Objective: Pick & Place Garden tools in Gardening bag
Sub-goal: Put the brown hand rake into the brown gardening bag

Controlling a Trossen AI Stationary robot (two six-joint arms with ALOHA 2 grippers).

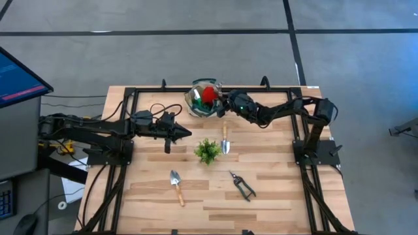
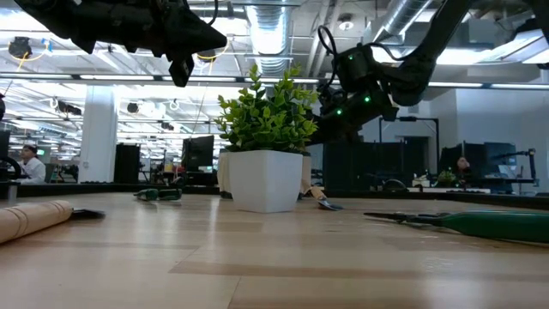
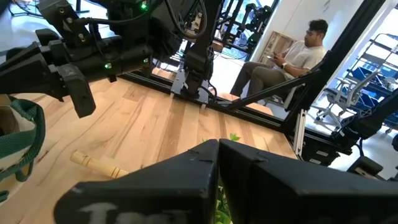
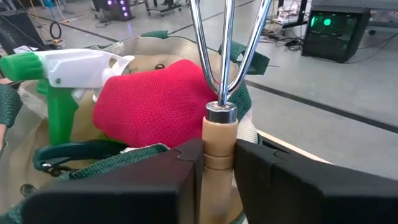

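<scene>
Wooden-handled metal-tined rake pinched in right gripper, held over round beige fabric bag with dark green rim at table's far edge. Step: delivery; next probably lower, release inside.

In bag: one red glove, one green spray bottle.

On table: two wooden-handled trowels, one green-handled shears.

Left gripper idle mid-table, fingers shut.

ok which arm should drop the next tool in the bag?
Right. Its hand already grips the rake by the wooden handle right over the gardening bag; the left hand hangs empty farther away.
</scene>
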